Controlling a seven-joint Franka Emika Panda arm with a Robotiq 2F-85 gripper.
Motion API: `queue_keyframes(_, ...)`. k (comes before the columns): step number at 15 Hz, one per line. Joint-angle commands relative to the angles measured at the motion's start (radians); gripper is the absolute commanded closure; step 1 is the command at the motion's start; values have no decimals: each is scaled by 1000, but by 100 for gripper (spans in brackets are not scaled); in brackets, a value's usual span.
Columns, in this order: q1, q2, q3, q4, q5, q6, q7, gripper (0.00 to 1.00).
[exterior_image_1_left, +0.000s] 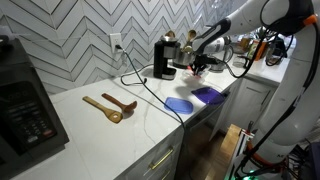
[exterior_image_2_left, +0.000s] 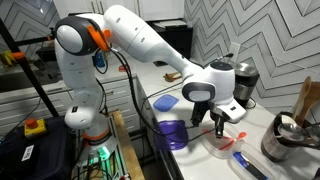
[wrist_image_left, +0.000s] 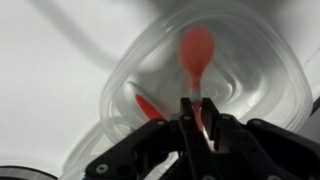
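Observation:
In the wrist view my gripper (wrist_image_left: 197, 104) is opening over the handle of a red plastic spoon (wrist_image_left: 196, 48). The spoon's bowl lies in a clear plastic container (wrist_image_left: 255, 60). A second red piece (wrist_image_left: 143, 103) lies inside the container at the left. In both exterior views the gripper (exterior_image_1_left: 197, 63) (exterior_image_2_left: 222, 124) points down at the far end of the white counter (exterior_image_1_left: 120, 135). It hovers just above the clear container (exterior_image_2_left: 226, 146).
A blue lid (exterior_image_1_left: 180, 104) and purple lid (exterior_image_1_left: 207, 93) lie near the counter edge. Two wooden spoons (exterior_image_1_left: 110, 105) rest mid-counter. A black coffee machine (exterior_image_1_left: 163, 58) stands against the tiled wall, and a dark appliance (exterior_image_1_left: 22, 105) stands at the near end.

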Motion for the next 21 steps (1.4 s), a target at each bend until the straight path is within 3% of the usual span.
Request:
queue_keyframes(1,1,-14,4,-34,21,22,-8,53)
queue_keyframes(8,-5,-63,-9,-48,-12,65,13,1)
queue_keyframes(11,-10,-55,-17,-52,-37,83,-17,0)
queue_keyframes(15,-9,-42,-1,-72,32,116,-91,0)
queue_keyframes(21,-14,-4,12,-101,52,301,-202,0)
